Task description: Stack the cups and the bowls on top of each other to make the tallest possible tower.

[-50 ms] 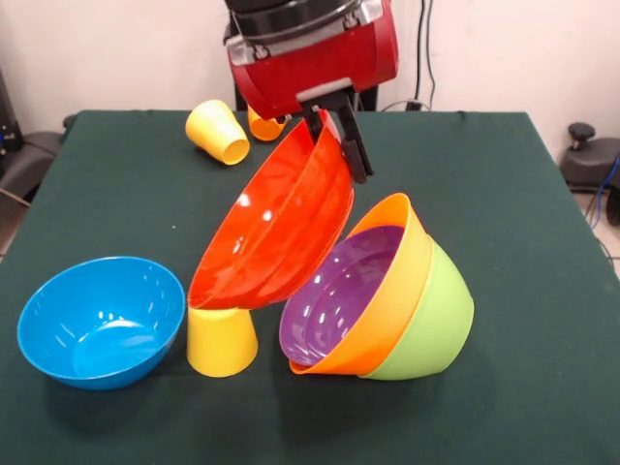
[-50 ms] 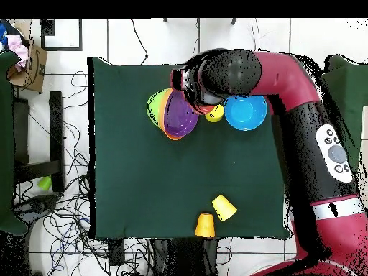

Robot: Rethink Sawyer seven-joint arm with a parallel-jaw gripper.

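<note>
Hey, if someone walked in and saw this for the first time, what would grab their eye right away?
Most likely the big red-orange bowl, tilted steeply at mid-table, its rim pinched by the gripper and its low edge hanging near an upside-down yellow cup. Right beside it, a purple bowl nested in an orange bowl and a lime green bowl lies tipped on its side.

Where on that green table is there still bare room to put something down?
Bare cloth lies right of the nested bowls, across the table's middle between them and the two lying cups, and along the table front edge. It is crowded where the gripper holds the red-orange bowl over the yellow cup, beside the blue bowl.
</note>
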